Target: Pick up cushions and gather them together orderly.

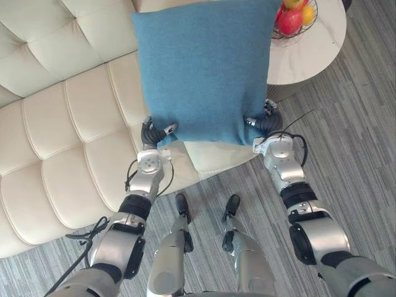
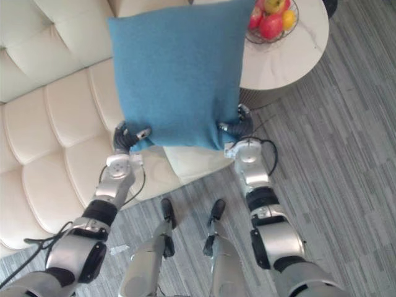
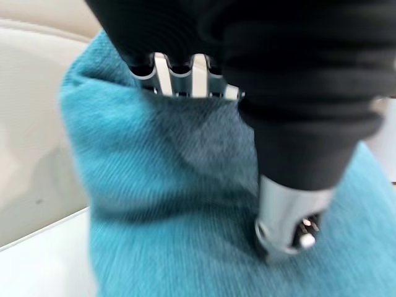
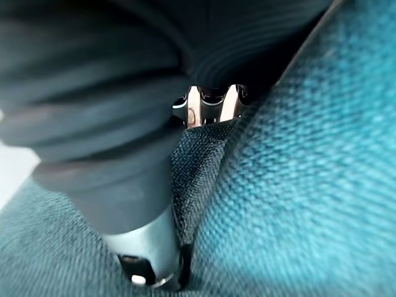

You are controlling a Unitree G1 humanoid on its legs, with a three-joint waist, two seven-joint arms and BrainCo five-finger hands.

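A square blue cushion hangs upright in front of me, lifted clear of the cream sofa. My left hand pinches its lower left corner and my right hand its lower right corner. In the left wrist view the thumb presses the blue cloth from the front while the fingers go behind it. The right wrist view gives the same hold: thumb on the near face of the cushion, fingers tucked behind its edge.
The tufted cream sofa fills the left half of the eye views, its seat corner just under the cushion. A round white table at the upper right carries a wire fruit basket. Grey striped floor lies to the right.
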